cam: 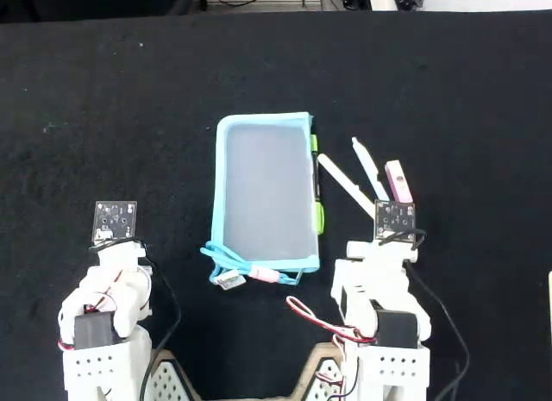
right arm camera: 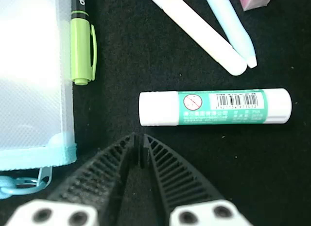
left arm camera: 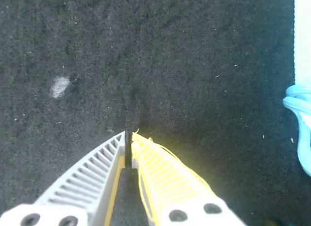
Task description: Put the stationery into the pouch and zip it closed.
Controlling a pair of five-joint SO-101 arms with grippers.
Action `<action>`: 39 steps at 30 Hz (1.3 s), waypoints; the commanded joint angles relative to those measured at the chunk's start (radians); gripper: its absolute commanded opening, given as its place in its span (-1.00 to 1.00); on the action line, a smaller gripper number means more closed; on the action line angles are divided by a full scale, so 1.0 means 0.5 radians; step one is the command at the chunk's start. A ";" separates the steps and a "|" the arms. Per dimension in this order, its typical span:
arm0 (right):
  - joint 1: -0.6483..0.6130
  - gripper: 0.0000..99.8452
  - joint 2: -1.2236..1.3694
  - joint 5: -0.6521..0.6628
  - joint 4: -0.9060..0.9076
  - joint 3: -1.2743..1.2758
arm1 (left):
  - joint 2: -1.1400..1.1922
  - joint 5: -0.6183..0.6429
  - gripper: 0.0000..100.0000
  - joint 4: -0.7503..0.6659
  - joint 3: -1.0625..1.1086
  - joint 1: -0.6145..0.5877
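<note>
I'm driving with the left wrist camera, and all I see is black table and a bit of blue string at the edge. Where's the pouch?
Observer: The pouch lies flat on the table, midway between the two arms. Your blue string hangs from its near corner.
Operator: Where are the pens?
Observer: A green pen lies on the table right beside the pouch, on the side towards the right arm.
Operator: Is anything close to the other arm?
Observer: Yes. A glue stick lies crosswise just ahead of the right gripper, which is shut and holds nothing.
</note>
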 commanded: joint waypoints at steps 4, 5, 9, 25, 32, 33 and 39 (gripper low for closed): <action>0.031 -0.98 -0.195 -0.021 0.015 -0.017 | -0.012 -0.018 -0.94 0.009 0.051 0.023; 0.031 -0.98 -0.195 -0.021 0.015 -0.017 | -0.012 -0.018 -0.94 0.009 0.051 0.023; 0.028 -0.98 -0.195 -0.021 0.015 -0.017 | -0.012 -0.018 -0.94 0.009 0.051 0.023; 0.025 -0.97 -0.195 -0.021 0.000 -0.017 | -0.012 -0.018 -0.94 0.009 0.051 0.035; 0.034 -0.97 -0.195 -0.015 -0.629 -0.017 | -0.012 -0.018 -0.94 0.009 0.051 0.035; 0.028 -0.97 -0.195 0.000 -0.721 -0.017 | -0.012 -0.018 -0.94 0.009 0.051 0.035; 0.028 -0.97 -0.192 0.829 -1.028 -0.026 | -0.015 -0.031 -0.94 -0.040 0.048 -0.054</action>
